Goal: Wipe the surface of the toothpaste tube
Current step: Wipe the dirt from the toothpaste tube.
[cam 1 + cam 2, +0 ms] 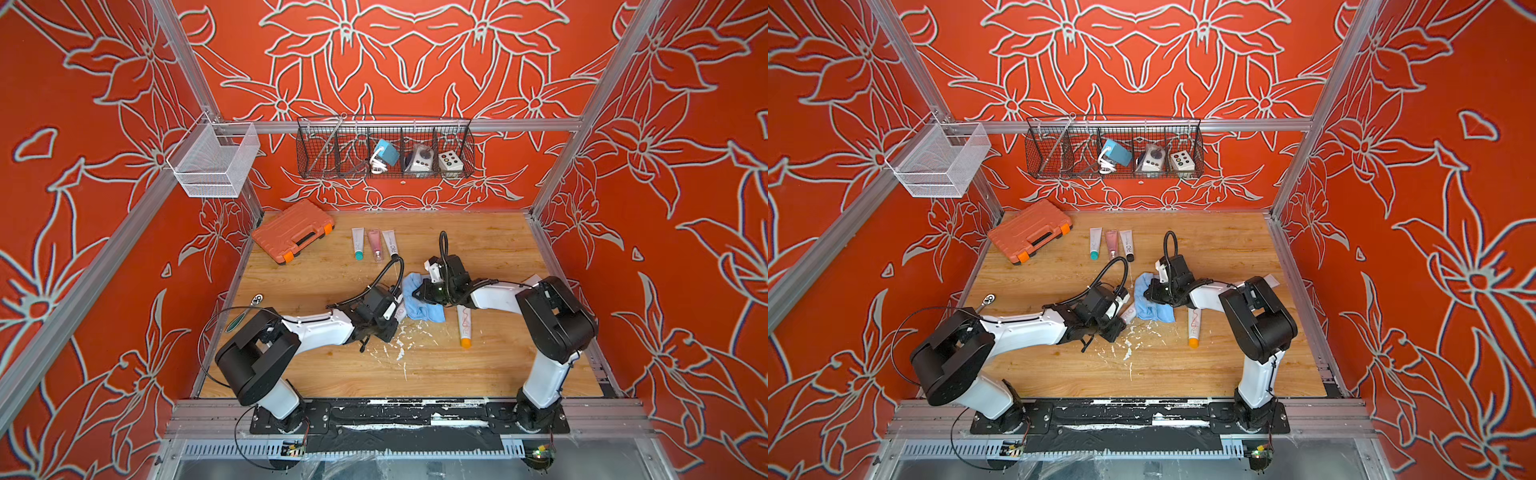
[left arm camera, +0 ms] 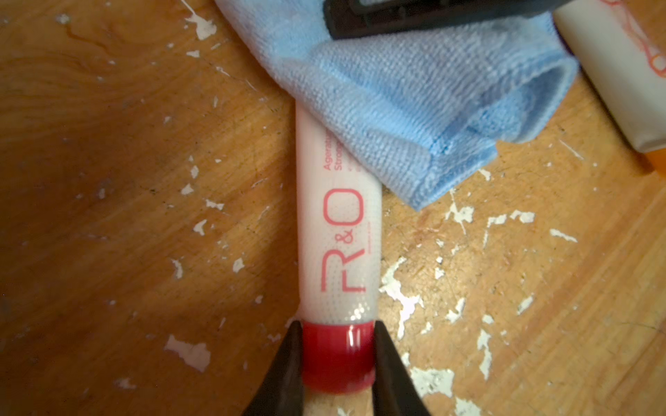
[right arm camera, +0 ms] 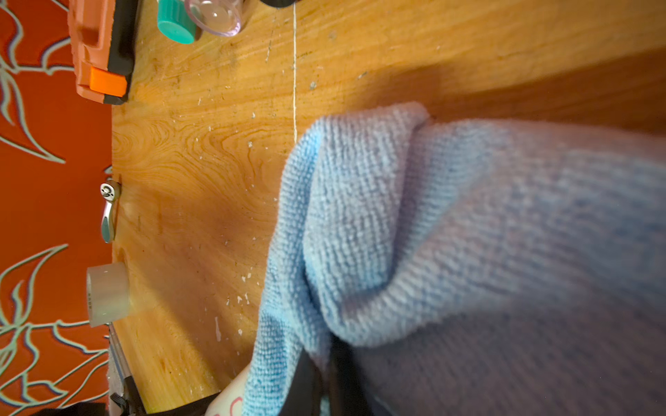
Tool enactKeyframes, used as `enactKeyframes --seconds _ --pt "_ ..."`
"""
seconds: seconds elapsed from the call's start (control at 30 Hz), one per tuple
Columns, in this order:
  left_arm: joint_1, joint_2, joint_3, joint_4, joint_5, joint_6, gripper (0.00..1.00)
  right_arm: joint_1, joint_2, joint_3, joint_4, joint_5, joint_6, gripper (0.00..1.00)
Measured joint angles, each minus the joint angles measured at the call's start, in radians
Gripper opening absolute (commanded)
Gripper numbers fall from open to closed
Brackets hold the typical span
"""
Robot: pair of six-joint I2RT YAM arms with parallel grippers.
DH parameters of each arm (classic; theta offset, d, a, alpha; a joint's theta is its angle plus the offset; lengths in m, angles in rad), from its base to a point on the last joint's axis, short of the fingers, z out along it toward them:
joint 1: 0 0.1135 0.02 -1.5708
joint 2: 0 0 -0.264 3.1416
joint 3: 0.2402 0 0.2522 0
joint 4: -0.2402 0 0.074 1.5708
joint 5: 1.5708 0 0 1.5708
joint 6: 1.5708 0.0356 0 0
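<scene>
While the toothpaste tube [image 2: 338, 230] lies flat near the middle of the tabletop [image 1: 478, 374], its far half sits under the blue cloth [image 2: 414, 108] and its printed half toward the red cap [image 2: 337, 356] is bare. The left tool [image 2: 337, 327] is clamped on that cap. The right tool [image 3: 326, 378] pinches a fold of the cloth. Wiping looks perhaps partly done: the covered end cannot be judged, and the bare length seems left to do. An orange-capped tube [image 1: 464, 326] lies just beside the cloth, toward the right edge.
</scene>
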Motion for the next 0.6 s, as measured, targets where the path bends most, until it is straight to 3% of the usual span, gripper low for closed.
enactKeyframes --seconds 0.6 --pt "0.001 0.0 0.0 -0.043 -0.01 0.0 0.16 0.077 -0.016 -0.054 0.09 0.049 0.014 0.0"
